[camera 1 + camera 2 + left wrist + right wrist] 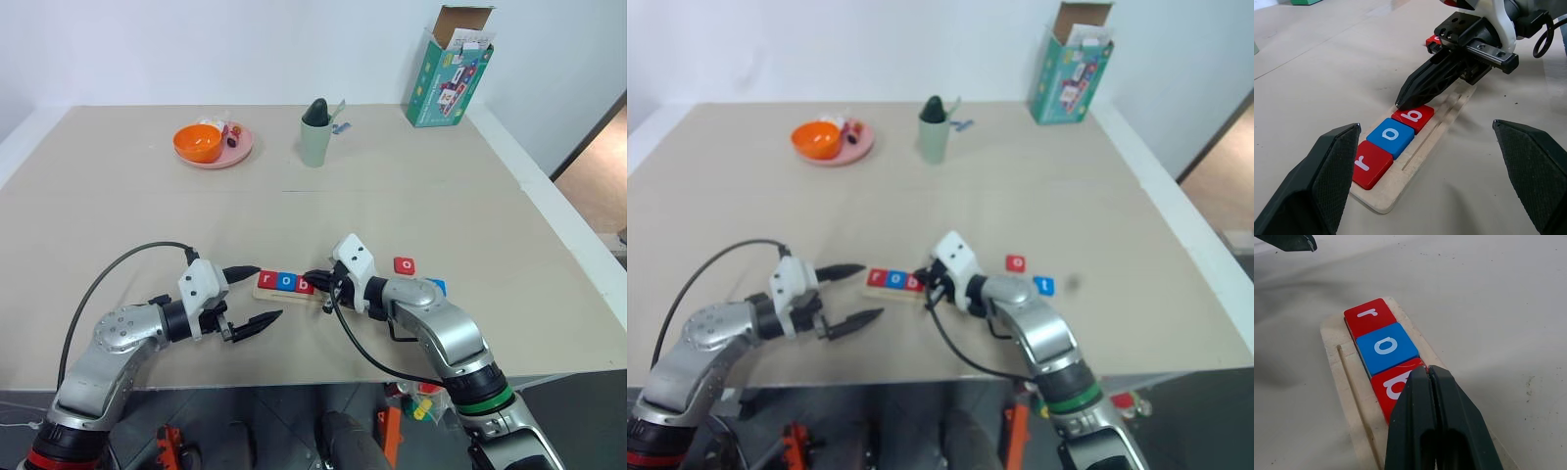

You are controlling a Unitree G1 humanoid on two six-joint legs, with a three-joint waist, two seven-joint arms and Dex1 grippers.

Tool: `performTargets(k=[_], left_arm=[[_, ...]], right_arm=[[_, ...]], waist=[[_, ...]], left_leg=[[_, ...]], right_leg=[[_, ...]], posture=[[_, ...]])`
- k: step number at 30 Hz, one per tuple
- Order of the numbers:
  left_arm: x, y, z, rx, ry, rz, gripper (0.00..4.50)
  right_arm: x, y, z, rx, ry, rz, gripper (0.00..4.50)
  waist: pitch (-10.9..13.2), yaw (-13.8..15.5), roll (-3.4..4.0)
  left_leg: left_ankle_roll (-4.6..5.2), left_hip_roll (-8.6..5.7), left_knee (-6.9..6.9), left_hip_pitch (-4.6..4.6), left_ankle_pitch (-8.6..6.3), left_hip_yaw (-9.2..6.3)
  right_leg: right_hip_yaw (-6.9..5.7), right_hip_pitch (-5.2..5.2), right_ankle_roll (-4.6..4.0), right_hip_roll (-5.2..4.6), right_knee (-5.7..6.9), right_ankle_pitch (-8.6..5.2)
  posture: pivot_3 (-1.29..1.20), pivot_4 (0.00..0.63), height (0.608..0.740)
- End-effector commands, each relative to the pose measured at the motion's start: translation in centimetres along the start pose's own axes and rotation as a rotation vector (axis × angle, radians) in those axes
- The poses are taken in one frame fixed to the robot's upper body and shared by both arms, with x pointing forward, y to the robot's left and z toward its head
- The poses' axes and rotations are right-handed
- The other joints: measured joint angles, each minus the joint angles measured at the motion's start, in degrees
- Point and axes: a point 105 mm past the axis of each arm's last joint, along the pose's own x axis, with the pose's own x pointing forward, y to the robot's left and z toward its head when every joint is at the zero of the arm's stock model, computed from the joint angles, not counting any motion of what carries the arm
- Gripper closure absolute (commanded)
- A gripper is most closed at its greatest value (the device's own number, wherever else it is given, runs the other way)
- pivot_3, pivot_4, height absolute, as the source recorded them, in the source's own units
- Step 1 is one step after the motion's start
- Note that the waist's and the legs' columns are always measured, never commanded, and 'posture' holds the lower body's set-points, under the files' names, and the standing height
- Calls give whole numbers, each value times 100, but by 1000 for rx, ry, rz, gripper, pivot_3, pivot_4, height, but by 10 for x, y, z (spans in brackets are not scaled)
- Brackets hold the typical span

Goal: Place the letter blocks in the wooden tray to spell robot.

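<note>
1. A long pale wooden tray (1422,147) lies on the beige surface (323,215), holding a red "r" block (1370,164), a blue "o" block (1392,136) and a red "b" block (1414,117).
2. The right gripper (1403,102), fingers pressed together, holds nothing, tips on the "b" block, seemingly nudging it straight.
3. The left gripper (257,294), fingers spread, hovers just beside the tray.
4. Next: fetch the loose red "o" block (405,265); a blue block (437,287) waits nearby.

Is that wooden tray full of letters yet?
Not yet: the wooden tray holds r, o and b; the rest lies bare.

pale matt wood tray (1415,161) — glossy tiles (1392,137)
</note>
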Motion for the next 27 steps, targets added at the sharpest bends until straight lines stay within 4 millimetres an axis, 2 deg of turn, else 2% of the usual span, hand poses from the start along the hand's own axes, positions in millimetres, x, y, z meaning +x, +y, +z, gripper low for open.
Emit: performTargets(k=[1, 6, 7, 8, 10, 12, 14, 15, 16, 17, 19, 23, 27], left_arm=[[0, 0, 10, 35, -27, -2, 0], [-1, 0, 10, 36, -26, -1, 0], [-1, 0, 10, 36, -25, -1, 0], [-1, 0, 10, 36, -24, -4, 0], [0, -2, 10, 40, -23, -16, 0], [0, -4, 11, 41, -25, -34, 0], [0, -6, 12, 40, -26, -54, 0], [1, -9, 13, 38, -28, -75, 0], [1, -11, 14, 35, -30, -98, 0], [1, -14, 15, 31, -30, -120, 0], [1, -19, 17, 26, -29, -162, 0], [3, -25, 19, 25, -20, -230, 0], [6, -25, 21, 25, -22, -252, 0]], right_arm=[[-2, 0, 12, -38, -41, -6, 4488], [-4, -16, 26, -27, -102, -88, 4488], [-5, -19, 28, -24, -113, -99, 4000], [-9, -25, 38, 0, -154, -122, 3766], [-19, -34, 56, 47, -228, -149, 3000], [-30, -41, 67, 88, -272, -172, 2349], [-40, -47, 71, 129, -296, -206, 1673], [-48, -52, 71, 161, -302, -238, 1170], [-57, -58, 69, 195, -308, -279, 1003], [-65, -63, 66, 226, -311, -320, 535], [-80, -71, 55, 294, -293, -408, 41], [-98, -73, 27, 292, -200, -583, 41], [-99, -69, 13, 298, -153, -699, 41]], waist=[[0, 0, 0], [0, 0, 0], [0, 0, 0], [0, 0, 0], [0, 0, 0], [0, 1, 0], [0, 2, -1], [0, 1, 0], [0, 2, 0], [0, 2, 0], [0, 11, 0], [0, 13, 0], [0, -22, 1]], left_leg=[[0, 0, 0, 0, 0, 0], [0, 0, 0, 0, 0, 0], [0, 0, 0, 0, 0, 0], [0, 0, 0, -1, 0, 0], [0, -1, 1, -1, 0, 2], [0, -1, 1, -1, 0, 1], [0, -1, 1, -2, 0, -1], [0, 0, -1, -4, 0, -3], [0, 0, -2, -3, -1, -2], [0, -1, -3, -5, -1, -3], [0, -1, -3, -10, -1, -5], [0, -4, -3, -10, -1, -4], [0, -2, -3, -2, 0, 4]], right_leg=[[0, 0, 0, 0, 0, 0], [0, 0, 0, 0, 0, 0], [0, 0, 0, 0, 0, 0], [0, 0, 0, 0, 0, 0], [3, -1, 1, -1, 0, 1], [1, 0, 2, -1, 0, 1], [-1, 1, 2, -1, 0, 0], [-3, 0, 1, 0, 0, -1], [-2, 0, 1, 0, 0, -2], [-3, 0, 1, -1, 0, -3], [-5, -3, 2, -3, 0, -5], [-3, -3, 4, -5, -1, -7], [6, -5, 0, -3, 0, -1]], posture=[[0, 150, 740], [0, 150, 740], [0, 150, 740], [0, 150, 740], [0, 150, 740], [0, 150, 740], [0, 150, 740], [0, 150, 740], [0, 150, 740], [0, 150, 740], [0, 150, 740], [0, 150, 740], [0, 150, 740]])
